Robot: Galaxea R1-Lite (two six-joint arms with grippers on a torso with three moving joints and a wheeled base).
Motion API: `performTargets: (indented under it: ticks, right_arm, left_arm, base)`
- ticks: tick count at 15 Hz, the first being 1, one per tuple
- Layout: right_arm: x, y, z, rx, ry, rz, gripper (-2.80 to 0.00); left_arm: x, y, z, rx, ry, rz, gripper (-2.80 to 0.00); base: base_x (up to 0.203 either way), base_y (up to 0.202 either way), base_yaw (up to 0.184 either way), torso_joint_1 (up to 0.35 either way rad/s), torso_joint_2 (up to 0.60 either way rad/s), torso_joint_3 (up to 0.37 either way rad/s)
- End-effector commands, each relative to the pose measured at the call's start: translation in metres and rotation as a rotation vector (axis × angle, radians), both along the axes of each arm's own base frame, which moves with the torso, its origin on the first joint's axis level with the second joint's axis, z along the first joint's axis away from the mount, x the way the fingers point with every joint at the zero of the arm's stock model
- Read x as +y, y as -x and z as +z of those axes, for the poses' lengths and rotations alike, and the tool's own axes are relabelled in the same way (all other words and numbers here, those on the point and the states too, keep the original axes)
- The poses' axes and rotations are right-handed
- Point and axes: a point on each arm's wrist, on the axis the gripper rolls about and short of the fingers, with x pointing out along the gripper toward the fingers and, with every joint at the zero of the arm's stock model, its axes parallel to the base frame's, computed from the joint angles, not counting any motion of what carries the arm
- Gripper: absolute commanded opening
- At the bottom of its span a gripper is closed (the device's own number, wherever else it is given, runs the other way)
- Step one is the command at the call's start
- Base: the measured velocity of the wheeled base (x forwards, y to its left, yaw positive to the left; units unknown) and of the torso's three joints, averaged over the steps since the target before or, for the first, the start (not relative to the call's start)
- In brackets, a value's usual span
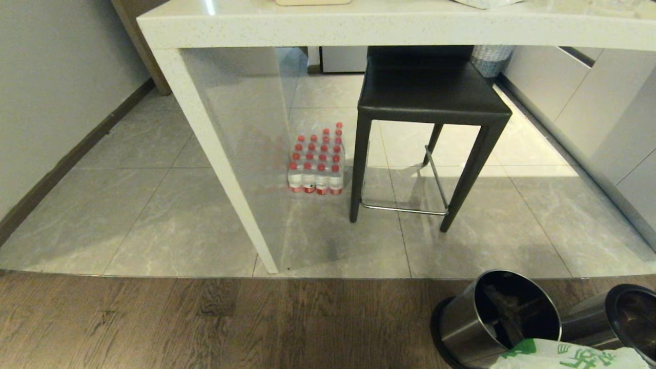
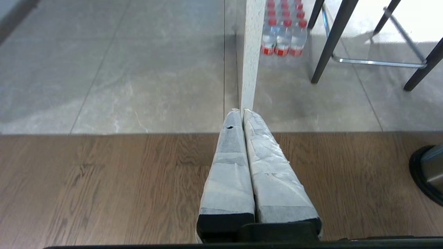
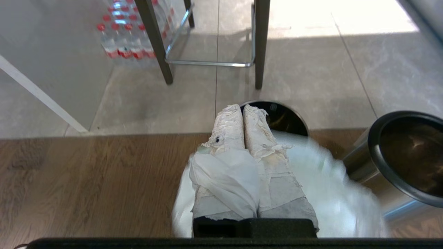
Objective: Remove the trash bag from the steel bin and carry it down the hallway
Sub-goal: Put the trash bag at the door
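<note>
The trash bag [image 1: 564, 356], thin white plastic with green print, hangs at the bottom right of the head view, just above the steel bin [image 1: 492, 312], whose dark inside shows open. In the right wrist view my right gripper [image 3: 242, 107] is shut on the trash bag [image 3: 339, 180]; a fold of white plastic drapes over one finger, and the steel bin [image 3: 287, 117] lies below the fingertips. My left gripper [image 2: 242, 110] is shut on nothing, over the wood floor. The grey-tiled hallway floor [image 1: 102, 205] runs along the left wall.
A second steel bin [image 1: 625, 318] stands right beside the first. Ahead are a white counter leg [image 1: 220, 154], a black stool [image 1: 425, 102] and a pack of red-capped water bottles [image 1: 318, 164]. White cabinets [image 1: 605, 113] line the right side.
</note>
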Motion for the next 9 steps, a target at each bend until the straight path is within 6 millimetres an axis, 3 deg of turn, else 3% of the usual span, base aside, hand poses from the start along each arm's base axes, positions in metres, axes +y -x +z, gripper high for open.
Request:
performTargets:
  ticks: [1,9]
  right_arm:
    - [0.0000,-0.0001,0.0001,0.000,0.000,0.000,-2.80]
    - [0.0000,-0.0001,0.0001,0.000,0.000,0.000,-2.80]
  left_arm:
    - [0.0000,0.0000,0.0000,0.000,0.000,0.000,-2.80]
    - [0.0000,0.0000,0.0000,0.000,0.000,0.000,-2.80]
  base:
    - [0.000,0.000,0.000,-0.007,0.00,0.203]
    - [0.000,0.000,0.000,0.001,0.00,0.205]
